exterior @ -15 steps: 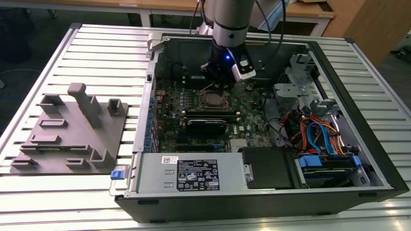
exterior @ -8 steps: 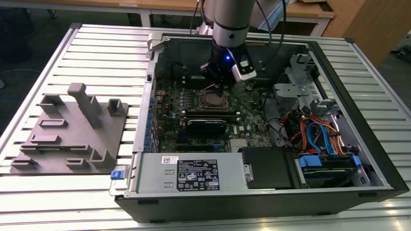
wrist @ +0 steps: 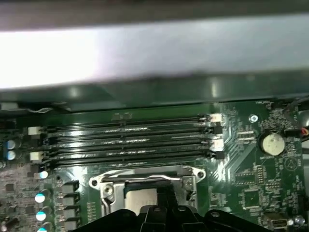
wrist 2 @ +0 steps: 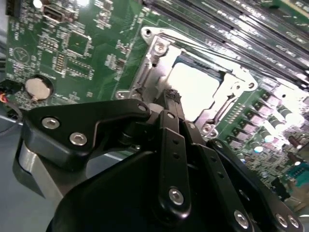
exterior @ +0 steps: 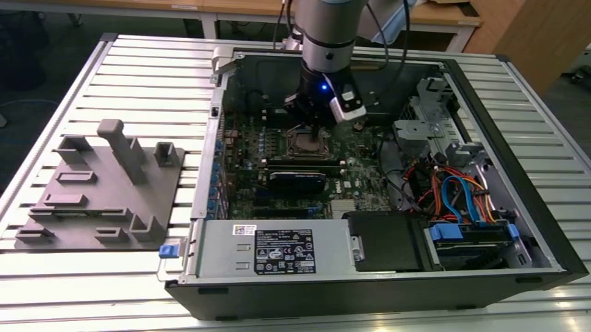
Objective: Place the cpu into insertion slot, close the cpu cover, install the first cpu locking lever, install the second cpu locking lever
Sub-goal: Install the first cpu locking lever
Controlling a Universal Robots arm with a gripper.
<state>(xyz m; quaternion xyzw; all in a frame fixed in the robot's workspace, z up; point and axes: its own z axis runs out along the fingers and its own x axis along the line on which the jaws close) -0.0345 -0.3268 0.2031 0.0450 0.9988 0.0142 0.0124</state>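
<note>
The cpu (wrist 2: 193, 89) shows its bright silvery top inside the insertion slot (exterior: 305, 143) on the green motherboard. The cpu cover (wrist 2: 147, 67), a silvery frame, lies flat around the chip; it also shows in the first wrist view as the cpu cover (wrist: 145, 175) over the cpu (wrist: 141, 197). A thin lever rod (wrist 2: 203, 48) runs along one side of the frame. My gripper (wrist 2: 171, 96) is shut, its black fingers pressed together with nothing seen between them. Its tip sits at the frame's edge beside the chip. In the exterior view my gripper (exterior: 319, 126) hangs just above the socket.
Long black memory slots (wrist: 130, 140) lie beside the socket, and a coin battery (wrist: 273, 142) sits further off. The open computer case (exterior: 517, 90) walls me in, with a power supply (exterior: 277, 252) and cable bundles (exterior: 452, 194). A grey fixture (exterior: 102, 187) stands on the exterior view's left.
</note>
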